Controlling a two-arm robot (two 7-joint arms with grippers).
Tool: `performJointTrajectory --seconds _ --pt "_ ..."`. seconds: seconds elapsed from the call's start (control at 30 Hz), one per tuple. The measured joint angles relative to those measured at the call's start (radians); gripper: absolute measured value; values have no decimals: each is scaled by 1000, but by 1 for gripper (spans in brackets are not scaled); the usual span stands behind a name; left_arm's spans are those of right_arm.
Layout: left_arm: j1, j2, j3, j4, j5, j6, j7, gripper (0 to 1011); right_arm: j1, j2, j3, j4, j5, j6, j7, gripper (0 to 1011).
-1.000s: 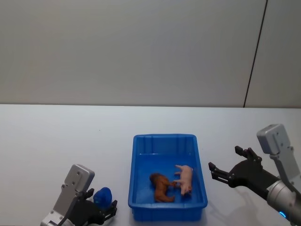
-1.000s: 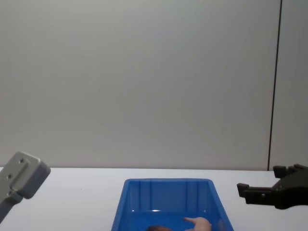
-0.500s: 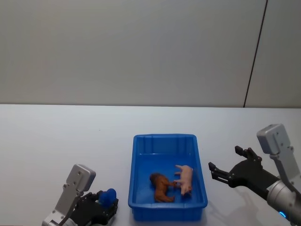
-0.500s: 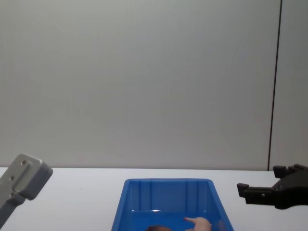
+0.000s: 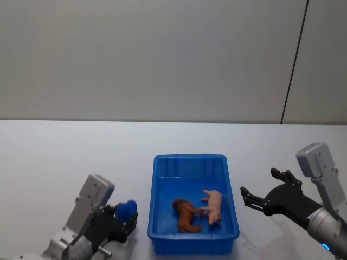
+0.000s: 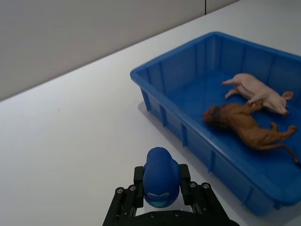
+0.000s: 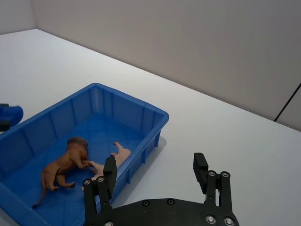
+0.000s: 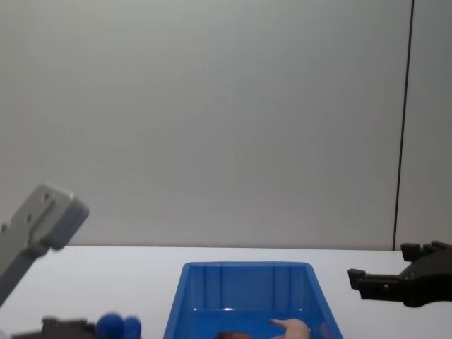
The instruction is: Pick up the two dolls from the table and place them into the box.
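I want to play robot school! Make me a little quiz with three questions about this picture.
1. True or false: the blue toy lies inside the box.
2. Which two animals lie in the box? A) lion and pig B) dog and duck C) cow and horse
3. Fill in: the right gripper is open and holds ____.

Key
1. False. The left gripper is shut on the blue toy, outside the box.
2. A
3. nothing

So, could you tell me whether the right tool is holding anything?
No, the right tool is open and empty, hovering over the table beside the box.
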Motion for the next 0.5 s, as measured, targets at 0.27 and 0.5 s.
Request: performJointTrajectory --seconds 0.27,0.5 --pt "-49 -12 -6 -41 72 23 -28 390 0 0 0 0 0 0 0 1000" --pt "-97 -38 -3 -48 127 31 -65 339 0 0 0 0 0 0 0 1000"
